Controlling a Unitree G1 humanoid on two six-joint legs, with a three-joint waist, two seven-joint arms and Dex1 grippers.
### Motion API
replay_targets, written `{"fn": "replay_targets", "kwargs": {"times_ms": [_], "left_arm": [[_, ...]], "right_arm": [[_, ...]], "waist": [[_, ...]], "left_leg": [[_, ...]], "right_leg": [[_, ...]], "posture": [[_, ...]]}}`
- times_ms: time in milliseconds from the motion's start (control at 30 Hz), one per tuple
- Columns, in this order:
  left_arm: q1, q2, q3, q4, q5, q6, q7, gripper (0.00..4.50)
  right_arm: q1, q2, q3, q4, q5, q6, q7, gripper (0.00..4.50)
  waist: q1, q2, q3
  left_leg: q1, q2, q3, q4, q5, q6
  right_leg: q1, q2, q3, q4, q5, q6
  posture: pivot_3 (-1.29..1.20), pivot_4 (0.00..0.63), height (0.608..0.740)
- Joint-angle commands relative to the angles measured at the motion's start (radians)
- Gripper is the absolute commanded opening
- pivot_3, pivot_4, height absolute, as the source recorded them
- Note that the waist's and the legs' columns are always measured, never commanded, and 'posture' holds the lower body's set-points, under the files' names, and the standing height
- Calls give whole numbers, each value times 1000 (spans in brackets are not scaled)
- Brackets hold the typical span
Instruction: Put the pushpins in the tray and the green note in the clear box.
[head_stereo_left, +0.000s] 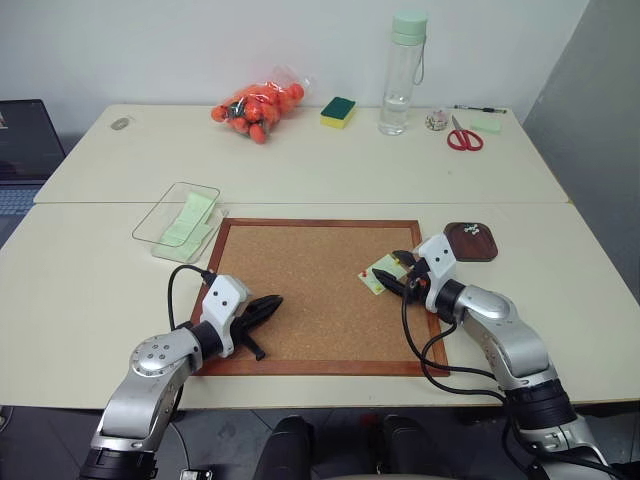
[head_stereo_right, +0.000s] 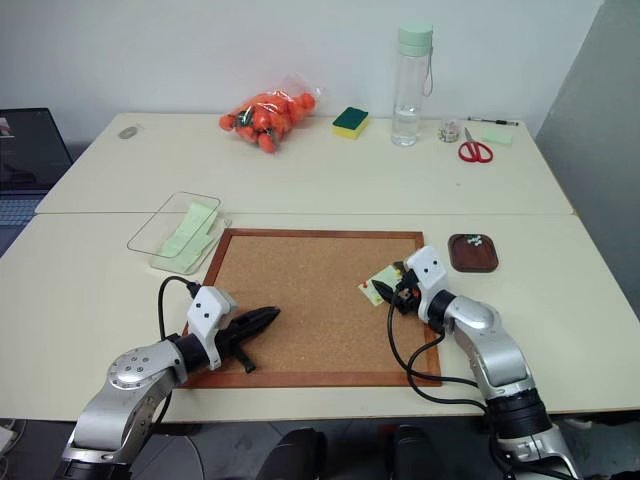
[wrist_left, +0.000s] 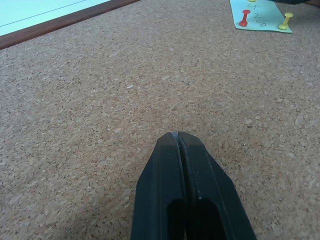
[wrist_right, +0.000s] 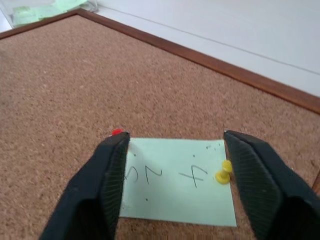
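Observation:
The green note (wrist_right: 175, 182) lies on the cork board (head_stereo_left: 300, 290), pinned by a red pushpin (wrist_right: 117, 132) and two yellow pushpins. My right gripper (wrist_right: 175, 145) is open, low over the note, one finger at each end; a yellow pin sits just beside the nearer finger (wrist_right: 250, 170). My left gripper (head_stereo_left: 268, 306) is shut and empty, resting on the board's near left part. The brown tray (head_stereo_left: 470, 255) sits off the board's right edge. The clear box (head_stereo_left: 150, 226) stands off the far left corner with pale green paper inside.
Along the far table stand a bag of orange fruit (head_stereo_left: 258, 108), a green-and-yellow sponge (head_stereo_left: 338, 111), a tall water bottle (head_stereo_left: 404, 75) and red scissors (head_stereo_left: 464, 138). A few small white bits lie in the tray. A dark screen (head_stereo_left: 25, 140) is at the far left.

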Motion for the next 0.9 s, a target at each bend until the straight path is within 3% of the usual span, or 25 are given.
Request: {"fn": "replay_targets", "kwargs": {"times_ms": [33, 333, 433, 533, 633, 900], "left_arm": [[26, -5, -39, 7, 11, 14, -11, 0], [35, -9, -40, -1, 13, 12, -10, 0], [39, -9, -40, -4, 14, 12, -8, 0], [45, -7, -37, -6, 13, 11, -8, 0], [53, -8, -38, -10, 13, 12, -6, 0], [51, -11, -45, -14, 14, 17, -6, 0]], "right_arm": [[-14, 3, -27, -5, -12, -35, -15, 2182], [-13, 1, -38, 21, -30, -68, -23, 420], [-7, -5, -40, -19, -27, -105, 0, 23], [21, -7, -49, -118, 31, -71, 33, 23], [43, -2, -49, -173, 45, -54, 28, 426], [2, -16, -26, -80, -58, 24, -62, 1988]], "waist": [[0, 0, 0], [0, 0, 0], [0, 0, 0], [0, 0, 0], [0, 0, 0], [0, 0, 0]], "left_leg": [[0, 0, 0, 0, 0, 0], [0, 0, 0, 0, 0, 0], [0, 0, 0, 0, 0, 0], [0, 0, 0, 0, 0, 0], [0, 0, 0, -1, 0, 0], [0, 0, 0, -1, 0, 0]], "right_leg": [[0, 0, 0, 0, 0, 0], [0, 0, 0, 0, 0, 0], [0, 0, 0, 0, 0, 0], [0, 0, 0, 0, 0, 0], [0, 0, 0, 0, 0, 0], [0, 0, 0, 0, 0, 0]], "posture": [[0, 150, 740], [0, 150, 740], [0, 150, 740], [0, 150, 740], [0, 150, 740], [0, 150, 740]]}}
